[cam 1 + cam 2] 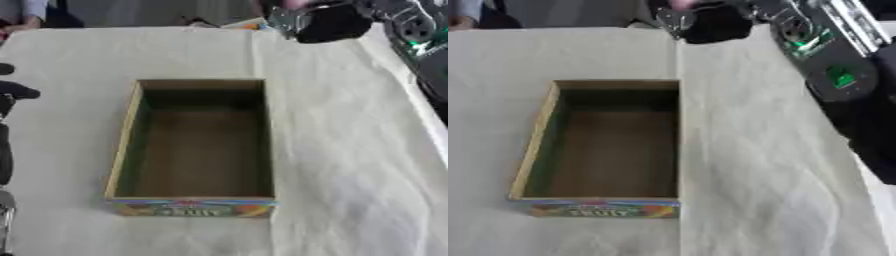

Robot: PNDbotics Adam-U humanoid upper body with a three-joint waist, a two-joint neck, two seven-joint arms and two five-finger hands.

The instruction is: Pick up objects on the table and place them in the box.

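Observation:
An open cardboard box (122, 150) with a colourful printed front lies in the middle of the white cloth, and I see only its bare brown floor inside. My right arm (824, 55) reaches from the right to the table's far edge. Its black hand (331, 22) hangs there, blurred. Just left of it, a small colourful thing (249, 24) shows at the cloth's far edge, and a pinkish patch (682, 4) shows above the hand. What these are I cannot make out. My left hand (13, 92) shows at the left edge, its dark fingers relaxed and apart from the box.
The white cloth (350, 150) covers the whole table, with creases to the right of the box. A person's sleeve (22, 12) shows at the far left corner, off the work area.

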